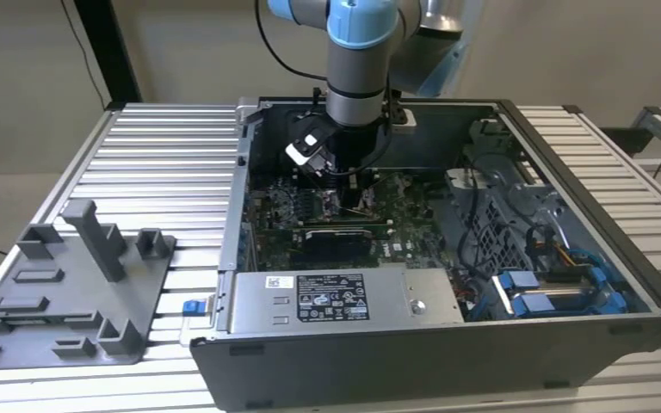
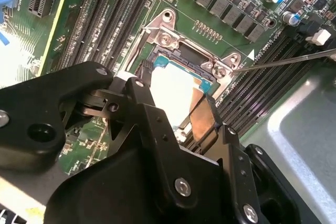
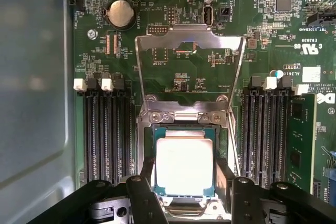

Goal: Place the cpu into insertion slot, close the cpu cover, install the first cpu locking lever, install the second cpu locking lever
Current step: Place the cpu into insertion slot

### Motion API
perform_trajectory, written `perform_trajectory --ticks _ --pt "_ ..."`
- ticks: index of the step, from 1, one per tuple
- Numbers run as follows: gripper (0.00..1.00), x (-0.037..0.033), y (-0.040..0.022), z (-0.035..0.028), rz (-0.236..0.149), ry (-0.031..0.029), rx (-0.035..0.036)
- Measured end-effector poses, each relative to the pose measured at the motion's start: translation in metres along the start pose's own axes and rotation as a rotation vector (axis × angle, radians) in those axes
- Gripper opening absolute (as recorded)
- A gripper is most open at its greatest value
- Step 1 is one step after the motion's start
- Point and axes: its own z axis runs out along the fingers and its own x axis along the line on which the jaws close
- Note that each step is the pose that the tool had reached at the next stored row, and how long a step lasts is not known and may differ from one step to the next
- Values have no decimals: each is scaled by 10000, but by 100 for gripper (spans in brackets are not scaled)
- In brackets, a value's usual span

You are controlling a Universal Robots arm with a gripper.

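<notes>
The gripper (image 3: 184,176) straddles the cpu (image 3: 185,162); whether it is clamping the chip or has released it cannot be determined. The cpu lies flat in the insertion slot (image 3: 184,117). The cpu cover (image 3: 190,31) stands swung open over the green circuit board (image 3: 105,72). In the exterior view, the computer case (image 1: 606,340) rests on the counter (image 1: 158,155).

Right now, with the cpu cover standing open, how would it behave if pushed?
The cpu cover is a thin windowed metal frame, so probably light and slightly springy. It looks hinged at the edge of the insertion slot, so a push would likely swing it over the cpu, not slide it. Its shiny metal may be slippery.
</notes>
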Motion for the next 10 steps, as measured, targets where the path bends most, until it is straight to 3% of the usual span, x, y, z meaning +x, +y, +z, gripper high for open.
perform_trajectory --ticks 10 --pt "0 -12 0 2 0 -13 -1"
